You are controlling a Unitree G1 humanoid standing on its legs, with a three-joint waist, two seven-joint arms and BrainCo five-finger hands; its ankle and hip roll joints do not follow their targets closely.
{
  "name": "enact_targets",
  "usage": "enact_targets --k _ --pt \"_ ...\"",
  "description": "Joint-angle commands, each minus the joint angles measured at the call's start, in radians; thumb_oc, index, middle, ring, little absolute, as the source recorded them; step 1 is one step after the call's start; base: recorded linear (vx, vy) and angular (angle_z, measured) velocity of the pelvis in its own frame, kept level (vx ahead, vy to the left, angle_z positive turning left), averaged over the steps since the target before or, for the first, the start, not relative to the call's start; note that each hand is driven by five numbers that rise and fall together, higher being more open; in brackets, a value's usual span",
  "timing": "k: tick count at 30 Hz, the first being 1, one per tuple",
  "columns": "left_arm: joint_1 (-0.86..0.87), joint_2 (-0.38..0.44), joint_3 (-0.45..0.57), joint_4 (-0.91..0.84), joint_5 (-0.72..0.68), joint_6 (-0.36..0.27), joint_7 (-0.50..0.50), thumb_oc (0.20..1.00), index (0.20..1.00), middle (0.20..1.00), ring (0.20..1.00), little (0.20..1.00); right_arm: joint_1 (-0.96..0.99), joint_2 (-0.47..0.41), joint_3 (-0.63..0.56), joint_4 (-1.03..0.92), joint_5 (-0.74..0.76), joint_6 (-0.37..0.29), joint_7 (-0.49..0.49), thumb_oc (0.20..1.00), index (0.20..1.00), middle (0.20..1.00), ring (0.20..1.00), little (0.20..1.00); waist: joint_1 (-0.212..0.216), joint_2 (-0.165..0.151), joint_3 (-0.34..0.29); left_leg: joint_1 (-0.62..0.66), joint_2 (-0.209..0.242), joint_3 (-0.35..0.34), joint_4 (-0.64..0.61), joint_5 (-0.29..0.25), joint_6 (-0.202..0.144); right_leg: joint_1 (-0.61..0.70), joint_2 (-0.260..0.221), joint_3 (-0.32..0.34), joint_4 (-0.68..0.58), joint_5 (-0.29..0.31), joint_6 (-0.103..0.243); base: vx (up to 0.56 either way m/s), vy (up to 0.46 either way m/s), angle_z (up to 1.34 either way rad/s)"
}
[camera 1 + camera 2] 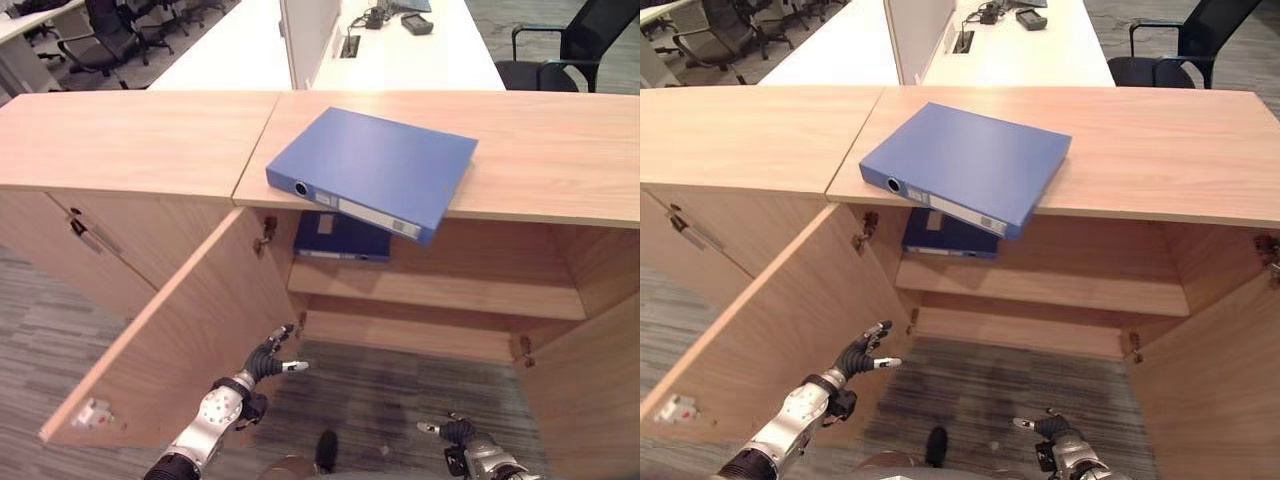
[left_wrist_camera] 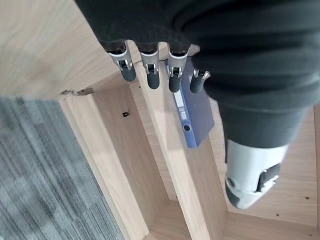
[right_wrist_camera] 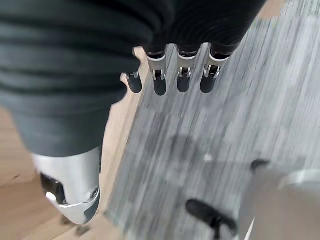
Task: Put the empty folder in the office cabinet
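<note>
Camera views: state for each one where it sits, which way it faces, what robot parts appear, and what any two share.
Left eye view: on the head, looking down at the blue folder overhanging the cabinet top, a second folder on the shelf, the open door; left robot hand, right robot hand.
Right eye view: same scene, slightly offset.
Left wrist view: along open fingers into the cabinet, at the shelved folder.
Right wrist view: along open fingers at grey carpet.
Shared: both eye views show both folders.

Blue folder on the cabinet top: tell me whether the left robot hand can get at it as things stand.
Probably yes. The blue folder lies on the cabinet top with a corner overhanging the edge and nothing on it. The left robot hand is open and low beside the open door; nothing blocks the way up.
</note>
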Motion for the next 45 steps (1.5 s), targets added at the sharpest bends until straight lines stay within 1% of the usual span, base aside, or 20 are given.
enact_targets --k 1,2,3,4,6,7,8,9,12,13,14,17,21,28,30,32,33,35,36,45 --pt "0.057 0.025 0.055 -0.089 -0.076 -0.014 -0.029 1.000 1.000 1.000 1.000 1.000 0.019 -0.005 0.007 -0.029 -0.044 -0.005 0.011 1.000 1.000 1.000 1.000 1.000 0.015 -0.044 -0.045 -0.034 -0.012 0.023 -0.005 -0.061 0.012 -0.041 -0.141 0.020 0.073 0.302 0.050 0.08 0.163 -0.01" --pt "0.057 0.025 0.056 -0.090 -0.076 -0.013 -0.029 1.000 1.000 1.000 1.000 1.000 0.019 -0.005 0.007 -0.029 -0.044 -0.005 0.011 1.000 1.000 1.000 1.000 1.000 0.015 -0.045 -0.044 -0.031 -0.014 0.024 -0.006 -0.060 0.013 -0.040 -0.143 0.022 0.076 0.301 0.051 0.15 0.218 -0.04" --pt "0.083 0.007 0.083 -0.094 -0.140 0.002 -0.038 1.000 1.000 1.000 1.000 1.000 0.033 0.003 0.001 -0.037 -0.037 -0.006 0.015 1.000 1.000 1.000 1.000 1.000 0.018 -0.045 -0.034 0.023 -0.025 0.031 -0.033 -0.085 0.023 -0.062 -0.181 -0.016 0.176 0.319 0.051 0.15 0.200 0.06" --pt "0.098 -0.005 0.104 -0.100 -0.179 0.012 -0.038 1.000 1.000 1.000 1.000 1.000 0.041 0.008 -0.001 -0.045 -0.033 -0.006 0.017 1.000 1.000 1.000 1.000 1.000 0.020 -0.051 -0.022 0.048 -0.036 0.041 -0.036 -0.100 0.029 -0.072 -0.219 -0.049 0.214 0.325 0.060 0.17 0.244 0.00" --pt "0.109 -0.025 0.131 -0.119 -0.238 0.024 -0.036 1.000 1.000 1.000 1.000 1.000 0.042 0.015 -0.003 -0.054 -0.029 -0.003 0.021 1.000 1.000 1.000 1.000 1.000 0.023 -0.051 -0.012 0.071 -0.029 0.053 -0.043 -0.114 0.029 -0.092 -0.247 -0.112 0.200 0.319 0.060 0.04 0.081 -0.29" --pt "0.109 -0.031 0.137 -0.131 -0.260 0.025 -0.037 1.000 1.000 1.000 1.000 1.000 0.039 0.014 -0.003 -0.058 -0.027 0.000 0.023 1.000 1.000 1.000 1.000 1.000 0.021 -0.046 -0.002 0.074 -0.020 0.058 -0.043 -0.117 0.028 -0.116 -0.237 -0.128 0.177 0.289 0.049 0.01 -0.007 -0.31" --pt "0.109 -0.032 0.138 -0.132 -0.260 0.025 -0.037 1.000 1.000 1.000 1.000 1.000 0.038 0.013 -0.003 -0.058 -0.027 0.000 0.023 1.000 1.000 1.000 1.000 1.000 0.021 -0.045 -0.002 0.074 -0.018 0.059 -0.043 -0.118 0.026 -0.116 -0.235 -0.129 0.176 0.287 0.047 -0.05 -0.067 -0.03" --pt "0.101 -0.036 0.135 -0.148 -0.275 0.028 -0.036 1.000 1.000 1.000 1.000 1.000 0.028 0.013 -0.008 -0.071 -0.019 0.004 0.024 1.000 1.000 1.000 1.000 1.000 0.011 -0.038 0.019 0.072 -0.001 0.055 -0.043 -0.112 0.018 -0.153 -0.192 -0.151 0.092 0.232 0.037 -0.05 -0.095 0.02" --pt "0.091 -0.031 0.131 -0.164 -0.259 0.033 -0.028 1.000 1.000 1.000 1.000 1.000 0.022 0.012 -0.011 -0.075 -0.016 0.008 0.024 1.000 1.000 1.000 1.000 1.000 0.002 -0.035 0.036 0.074 0.010 0.052 -0.043 -0.107 0.011 -0.155 -0.162 -0.160 0.000 0.231 0.043 -0.06 -0.065 -0.09" --pt "0.087 -0.028 0.127 -0.169 -0.237 0.037 -0.026 1.000 1.000 1.000 1.000 1.000 0.023 0.014 -0.012 -0.077 -0.017 0.012 0.025 1.000 1.000 1.000 1.000 1.000 -0.004 -0.033 0.042 0.064 0.015 0.051 -0.043 -0.086 0.012 -0.167 -0.147 -0.162 -0.040 0.242 0.034 -0.08 -0.095 -0.08" --pt "0.082 -0.025 0.123 -0.181 -0.201 0.037 -0.025 1.000 1.000 1.000 1.000 1.000 0.027 0.018 -0.009 -0.071 -0.017 0.015 0.025 1.000 1.000 1.000 1.000 1.000 -0.008 -0.038 0.036 0.071 0.017 0.052 -0.043 -0.092 0.005 -0.143 -0.123 -0.152 -0.115 0.232 0.039 -0.04 -0.102 -0.05" --pt "0.083 -0.024 0.117 -0.200 -0.186 0.040 -0.032 1.000 1.000 1.000 1.000 1.000 0.030 0.016 -0.007 -0.062 -0.018 0.018 0.024 1.000 1.000 1.000 1.000 1.000 0.000 -0.047 0.013 0.066 0.027 0.065 -0.043 -0.101 -0.005 -0.101 -0.094 -0.148 -0.195 0.203 0.038 0.05 -0.109 -0.08" --pt "0.083 -0.006 0.114 -0.256 -0.171 0.040 -0.037 1.000 1.000 1.000 1.000 1.000 0.023 0.013 -0.008 -0.057 -0.020 0.021 0.024 1.000 1.000 1.000 1.000 1.000 0.006 -0.049 -0.004 0.060 0.037 0.068 -0.043 -0.104 -0.010 -0.079 -0.076 -0.152 -0.245 0.192 0.040 0.03 -0.103 -0.09" --pt "0.041 0.084 0.121 -0.507 -0.123 0.011 -0.061 1.000 1.000 1.000 1.000 1.000 0.020 0.015 -0.017 -0.051 -0.010 0.014 0.032 1.000 1.000 1.000 1.000 1.000 0.004 -0.058 -0.030 0.039 0.064 0.072 -0.043 -0.099 -0.033 -0.029 -0.038 -0.153 -0.344 0.191 0.035 0.03 -0.140 -0.05" --pt "0.016 0.143 0.157 -0.666 -0.092 -0.014 -0.064 1.000 1.000 1.000 1.000 1.000 0.024 0.016 -0.016 -0.047 -0.011 0.012 0.037 1.000 1.000 1.000 1.000 1.000 0.004 -0.060 -0.036 0.035 0.077 0.074 -0.043 -0.095 -0.046 -0.012 -0.024 -0.155 -0.371 0.186 0.032 0.04 -0.158 0.00" --pt "0.019 0.144 0.160 -0.670 -0.093 -0.012 -0.065 1.000 1.000 1.000 1.000 1.000 0.024 0.017 -0.015 -0.047 -0.011 0.011 0.037 1.000 1.000 1.000 1.000 1.000 0.002 -0.061 -0.037 0.035 0.077 0.073 -0.043 -0.095 -0.046 -0.011 -0.023 -0.156 -0.374 0.187 0.031 0.02 -0.060 0.01" --pt "-0.005 0.182 0.182 -0.753 -0.100 -0.022 -0.077 1.000 1.000 1.000 1.000 1.000 0.030 0.016 -0.015 -0.044 -0.009 0.010 0.047 1.000 1.000 1.000 1.000 1.000 0.002 -0.061 -0.038 0.038 0.085 0.075 -0.043 -0.096 -0.055 0.000 -0.016 -0.157 -0.382 0.181 0.029 0.03 -0.115 0.03" --pt "-0.009 0.195 0.198 -0.786 -0.106 -0.027 -0.075 1.000 1.000 1.000 1.000 1.000 0.032 0.018 -0.013 -0.041 -0.008 0.010 0.048 1.000 1.000 1.000 1.000 1.000 0.000 -0.062 -0.043 0.033 0.086 0.074 -0.043 -0.093 -0.057 0.004 -0.013 -0.159 -0.393 0.185 0.027 0.03 -0.124 0.00" --pt "-0.024 0.223 0.269 -0.884 -0.105 -0.060 -0.049 1.000 1.000 1.000 1.000 1.000 0.044 0.023 -0.009 -0.034 -0.002 0.007 0.054 1.000 1.000 1.000 1.000 1.000 0.003 -0.066 -0.046 0.033 0.092 0.073 -0.043 -0.092 -0.067 0.022 -0.001 -0.161 -0.418 0.186 0.023 0.03 -0.140 -0.01" --pt "-0.042 0.225 0.417 -1.032 0.008 -0.129 0.071 1.000 1.000 1.000 1.000 1.000 0.112 0.040 0.018 -0.035 -0.001 -0.009 0.050 1.000 1.000 1.000 1.000 1.000 0.007 -0.074 -0.057 0.042 0.103 0.072 -0.043 -0.098 -0.081 0.066 0.027 -0.160 -0.484 0.188 0.011 0.02 -0.064 0.03"
